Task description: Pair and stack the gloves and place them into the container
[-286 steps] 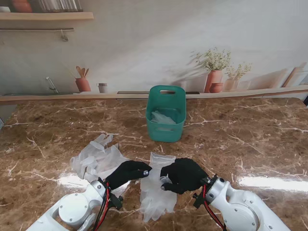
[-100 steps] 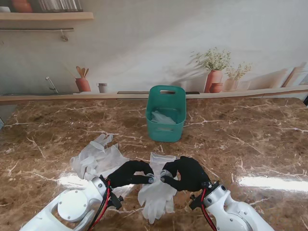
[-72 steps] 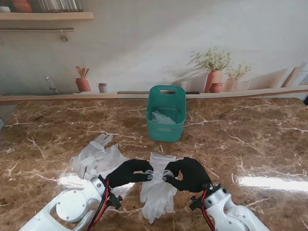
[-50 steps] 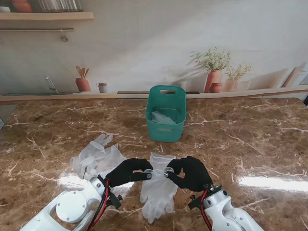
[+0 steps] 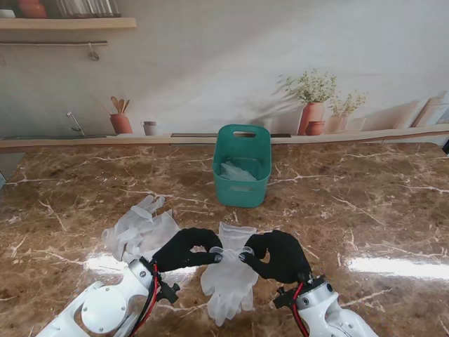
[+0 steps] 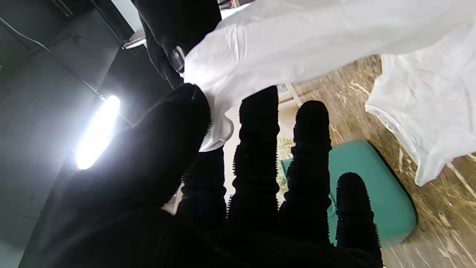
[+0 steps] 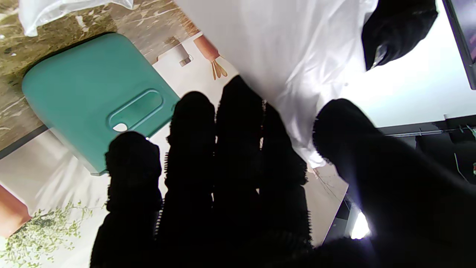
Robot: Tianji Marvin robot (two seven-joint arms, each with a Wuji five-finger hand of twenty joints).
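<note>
At lower centre of the stand frame, a white glove hangs by its cuff, pinched between the left hand (image 5: 186,248) and right hand (image 5: 278,255), whose fingers grasp it. More gloves (image 5: 139,229) lie lower left on the table (image 5: 365,203); the teal container (image 5: 242,165) sits mid-frame.

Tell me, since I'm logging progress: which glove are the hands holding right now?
The white glove in the middle, pinched at the cuff end by the left hand and right hand. The pile to the left lies untouched, and others sit in the teal container.
</note>
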